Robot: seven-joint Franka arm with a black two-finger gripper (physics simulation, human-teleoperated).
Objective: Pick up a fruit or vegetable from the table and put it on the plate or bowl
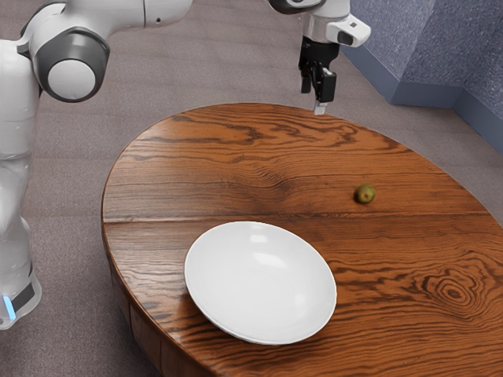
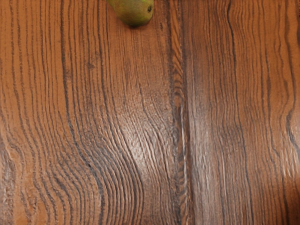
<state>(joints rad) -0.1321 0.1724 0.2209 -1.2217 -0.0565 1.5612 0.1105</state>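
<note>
A small olive-green fruit [image 1: 365, 193] lies on the round wooden table [image 1: 236, 165], toward the exterior view's right. A white plate [image 1: 259, 283] with nothing on it sits near the table's front edge. My gripper [image 1: 316, 102] hangs well above the table's far edge, pointing down, open and holding nothing. It is far from both the fruit and the plate. In the wrist view the green fruit [image 2: 133, 10] shows partly at the picture's edge on the wood grain [image 2: 150, 122], away from the spot under my hand.
The table edge curves round on all sides, with grey carpet floor [image 1: 204, 71] beyond it. A blue-grey wall base [image 1: 424, 63] stands at the back right. My arm's white base [image 1: 16, 196] rises at the exterior view's left.
</note>
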